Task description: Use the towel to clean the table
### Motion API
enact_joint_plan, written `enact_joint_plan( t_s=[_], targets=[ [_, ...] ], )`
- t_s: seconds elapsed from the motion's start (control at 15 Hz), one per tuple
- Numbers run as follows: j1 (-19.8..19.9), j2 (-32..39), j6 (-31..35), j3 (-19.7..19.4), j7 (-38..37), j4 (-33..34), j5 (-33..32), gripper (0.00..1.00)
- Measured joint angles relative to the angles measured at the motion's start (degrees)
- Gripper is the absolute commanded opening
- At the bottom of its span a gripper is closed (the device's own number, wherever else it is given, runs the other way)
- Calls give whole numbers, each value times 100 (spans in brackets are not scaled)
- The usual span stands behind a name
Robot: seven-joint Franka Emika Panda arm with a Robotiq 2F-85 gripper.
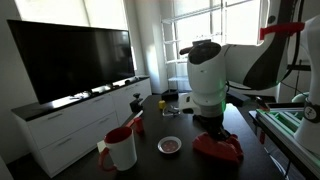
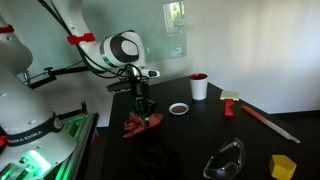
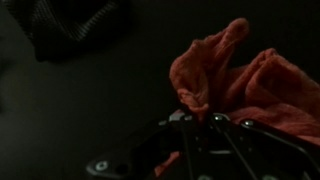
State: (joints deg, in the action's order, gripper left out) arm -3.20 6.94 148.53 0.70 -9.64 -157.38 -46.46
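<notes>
A red towel [image 1: 218, 149] lies crumpled on the black table [image 2: 200, 140]. It shows in both exterior views, [image 2: 143, 123] included. In the wrist view the towel [image 3: 250, 85] bunches up just above my gripper [image 3: 200, 120]. The fingers are shut, pinching a fold of the cloth. In an exterior view my gripper [image 2: 145, 108] points down at a slant onto the towel. In an exterior view the gripper [image 1: 212, 124] sits right on top of the cloth.
A white mug with red inside [image 1: 122, 149] [image 2: 199, 86] and a small white bowl [image 1: 170, 145] [image 2: 179, 108] stand nearby. A red-handled tool [image 2: 262, 117], a yellow block [image 2: 283, 165] and a dark looped object [image 2: 225, 160] lie on the table. A TV [image 1: 75, 60] stands on a white cabinet.
</notes>
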Motion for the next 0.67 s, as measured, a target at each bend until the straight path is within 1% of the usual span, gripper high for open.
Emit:
enact_joint_plan(
  t_s=[0.27, 0.47, 0.67],
  targets=[
    [-270, 6, 6, 179, -253, 0, -146, 2],
    [-271, 10, 5, 187, -519, -7, -416, 2],
    [-153, 16, 18, 81, -713, -6, -671, 2]
  ],
)
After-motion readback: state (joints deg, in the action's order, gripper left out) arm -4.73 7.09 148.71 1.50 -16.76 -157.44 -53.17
